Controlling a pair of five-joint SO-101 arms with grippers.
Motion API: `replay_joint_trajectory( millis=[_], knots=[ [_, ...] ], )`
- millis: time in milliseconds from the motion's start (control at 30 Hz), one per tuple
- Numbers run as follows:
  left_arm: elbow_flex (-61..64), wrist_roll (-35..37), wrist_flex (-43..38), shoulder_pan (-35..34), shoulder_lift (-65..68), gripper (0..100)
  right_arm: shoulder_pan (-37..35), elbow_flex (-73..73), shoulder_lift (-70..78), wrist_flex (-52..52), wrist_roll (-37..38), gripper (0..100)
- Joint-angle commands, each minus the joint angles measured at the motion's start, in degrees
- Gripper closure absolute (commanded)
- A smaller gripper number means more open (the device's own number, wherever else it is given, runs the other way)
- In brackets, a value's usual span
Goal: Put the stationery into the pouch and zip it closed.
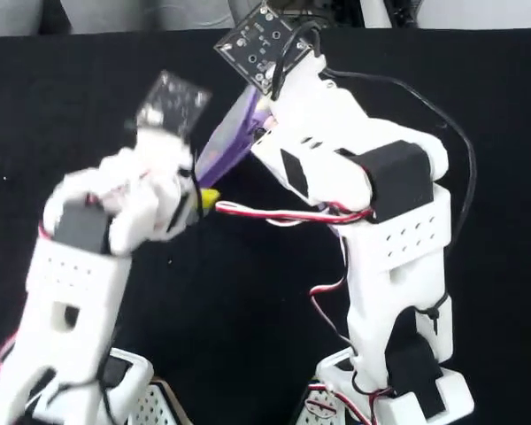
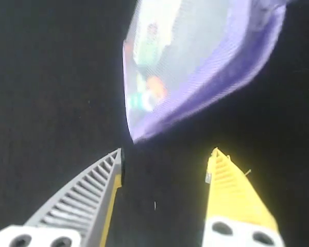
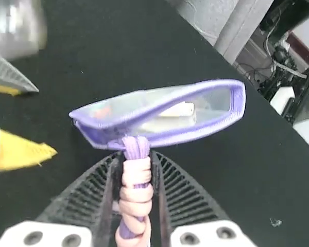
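Fingers on your right gripper are pinched shut on the braided cord at one end of the pouch, holding it up off the black surface. Those of your left gripper gape wide and empty, the pouch's corner just beyond their tips, untouched. It looks light and floppy, so take the firmer purple edging, not the soft wall

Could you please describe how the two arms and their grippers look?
The left arm and right arm are white shells with black motors and small holes; red-and-white wires and a black cable hang from the right one. The left gripper has ribbed jaws, one grey, one yellow; the right gripper has ribbed dark jaws.
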Motion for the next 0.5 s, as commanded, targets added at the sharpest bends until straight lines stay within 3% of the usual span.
replay_joint_trajectory(
  millis=[0, 133, 233, 467],
  knots=[
    [21.67, -0.88, -18.73, 2.15, -18.73, 73, -1.05, -3.56, -2.24, -1.32, -0.53, 98.8],
    [34.95, -0.88, -28.66, 4.79, -34.46, 73, -1.14, -3.38, -2.24, -1.14, -0.53, 98.8],
    [40.66, -0.88, -31.56, 6.81, -43.16, 74, -1.67, -3.56, -2.24, -1.05, -0.62, 98.8],
    [42.86, -0.53, -35.16, 8.57, -45.54, 74, -5.89, -3.56, -2.24, -0.18, -2.64, 98.8]
  ],
)
